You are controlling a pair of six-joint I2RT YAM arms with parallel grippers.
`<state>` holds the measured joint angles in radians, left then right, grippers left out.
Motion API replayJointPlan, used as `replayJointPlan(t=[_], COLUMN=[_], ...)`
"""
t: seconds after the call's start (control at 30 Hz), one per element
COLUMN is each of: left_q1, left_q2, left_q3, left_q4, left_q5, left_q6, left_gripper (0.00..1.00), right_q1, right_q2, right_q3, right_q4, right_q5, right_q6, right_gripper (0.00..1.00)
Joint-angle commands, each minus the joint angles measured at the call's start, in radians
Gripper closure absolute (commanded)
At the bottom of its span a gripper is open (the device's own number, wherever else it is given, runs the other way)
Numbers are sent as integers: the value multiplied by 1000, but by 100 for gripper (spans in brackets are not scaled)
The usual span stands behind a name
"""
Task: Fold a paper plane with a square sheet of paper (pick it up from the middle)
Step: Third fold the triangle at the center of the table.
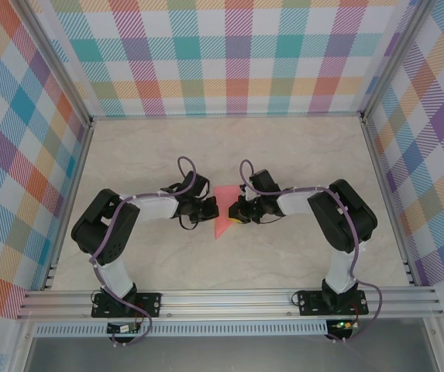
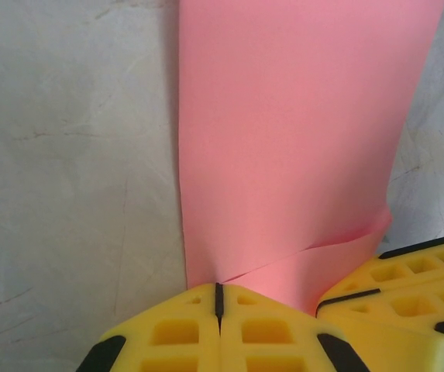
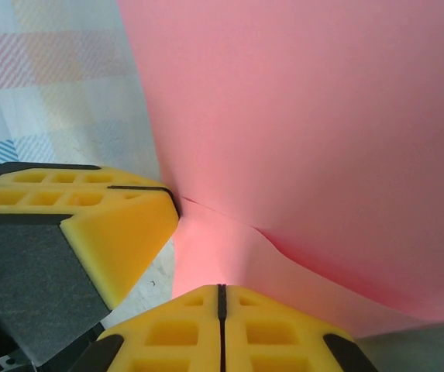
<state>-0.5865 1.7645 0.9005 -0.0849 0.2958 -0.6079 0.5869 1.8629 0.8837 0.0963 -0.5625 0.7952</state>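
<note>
Two yellow, waffle-pocketed hands meet above a pale, marbled surface [image 1: 299, 155]: the left hand [image 2: 218, 298] is clamped shut on one edge of the smooth, salmon-pink sheet of paper [image 2: 283, 139], held creased between them, and the right hand [image 3: 222, 298] is pinched closed on its opposite edge.

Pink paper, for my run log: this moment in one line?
left gripper shut on paper | right gripper shut on paper

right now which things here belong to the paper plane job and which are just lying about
For the job: pink paper sheet, pinched by the left claw and right claw, both shut.
Just surroundings: tabletop, checked walls, metal rail.
</note>
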Motion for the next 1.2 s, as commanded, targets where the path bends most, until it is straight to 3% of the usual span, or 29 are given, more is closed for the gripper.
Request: replayJointPlan(t=[0.0, 0.4, 0.7, 1.17], left_q1=[-5, -10, -16, -26], left_q2=[-7, -66, -134, -58], left_q3=[0, 17, -53, -51], left_q4=[-87, -89, 41, 48], left_q5=[-66, -42, 77, 74], left_q6=[22, 25, -30, -35], left_gripper=[100, 100, 87, 95], right_q1=[2, 2, 2, 2], right_q2=[26, 46, 38, 13], right_q3=[12, 24, 29, 29], right_q4=[22, 2, 0, 26], right_q5=[-23, -17, -22, -39], right_q6=[-28, -32, -34, -41], right_gripper=[93, 93, 93, 93])
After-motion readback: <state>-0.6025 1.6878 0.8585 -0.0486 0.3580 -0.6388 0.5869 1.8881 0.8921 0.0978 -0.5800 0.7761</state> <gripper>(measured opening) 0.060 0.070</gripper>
